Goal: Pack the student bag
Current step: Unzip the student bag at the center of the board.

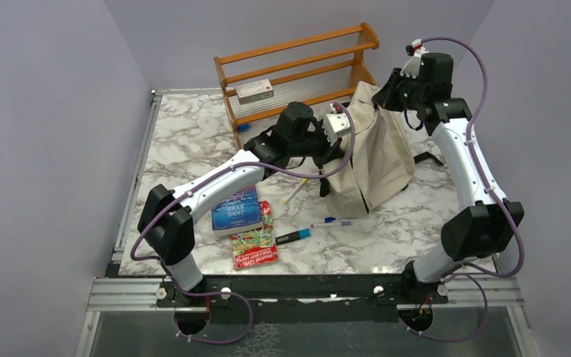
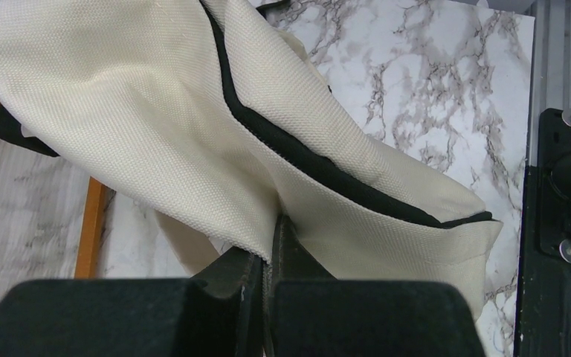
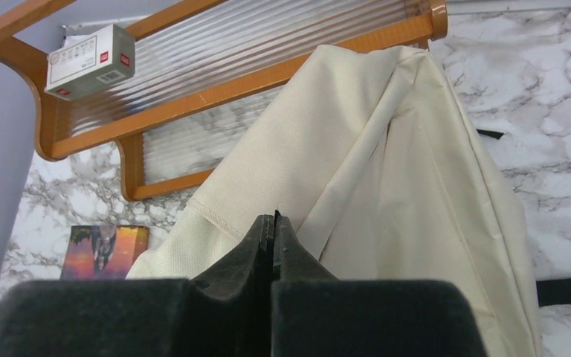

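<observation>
- Student bag point(image 1: 375, 160) stands upright at the back of the surface point(image 1: 193, 141), just in front of the wooden rack point(image 1: 297, 52).
- Left gripper point(image 2: 271, 249) pinches its zipper-side edge.
- Right gripper point(image 3: 273, 223) is pressed together at the top edge; can't tell if fabric is caught.
- Book point(image 1: 236, 210) and pen point(image 1: 332, 222) lie front-left; bare marble front-right.

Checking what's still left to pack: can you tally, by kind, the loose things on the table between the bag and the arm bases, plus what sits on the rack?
Book: 1
Red packet: 1
Pens or markers: 4 (blue-capped marker, purple-ended pen, small blue-ended pen, pale pen by the student bag)
Box on the wooden rack: 1
Total: 7
</observation>
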